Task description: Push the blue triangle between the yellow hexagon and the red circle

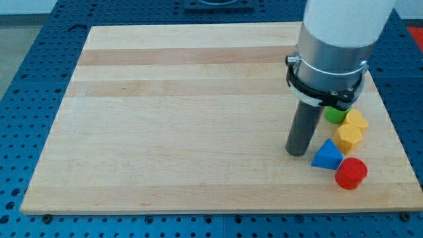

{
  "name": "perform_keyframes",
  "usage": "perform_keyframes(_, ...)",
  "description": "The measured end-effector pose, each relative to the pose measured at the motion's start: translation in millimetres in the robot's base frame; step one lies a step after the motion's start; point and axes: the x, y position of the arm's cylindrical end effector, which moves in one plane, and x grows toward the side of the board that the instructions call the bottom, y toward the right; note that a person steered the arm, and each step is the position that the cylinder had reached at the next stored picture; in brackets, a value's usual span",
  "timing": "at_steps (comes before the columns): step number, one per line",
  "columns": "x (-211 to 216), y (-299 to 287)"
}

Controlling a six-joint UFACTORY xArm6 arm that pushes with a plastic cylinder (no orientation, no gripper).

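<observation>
Camera view, nearest first: red circle (350, 174), then the blue triangle (327, 155) touching it, below the yellow hexagon (348, 137). My tip (296, 153), a bare rod with nothing to grip, stands just left of the triangle. Light, stiff, likely slippery; I'd nudge its left face.

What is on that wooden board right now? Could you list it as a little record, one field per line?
board: wooden board on a blue perforated table
my tip, on the board just to the view's left of the blue triangle
blue triangle, close beside the yellow hexagon and red circle, on their left
yellow hexagon, above and right of the triangle
red circle, below and right of the triangle
other blocks: a second yellow block; a green block, partly hidden by the arm
</observation>
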Motion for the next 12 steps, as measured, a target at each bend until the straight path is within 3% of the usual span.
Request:
perform_keyframes(2,0.0,24.6)
perform_keyframes(4,1.3,-2.1)
perform_keyframes(9,19.1,25.3)
perform_keyframes(11,23.4,1.9)
perform_keyframes(12,61.3,-22.1)
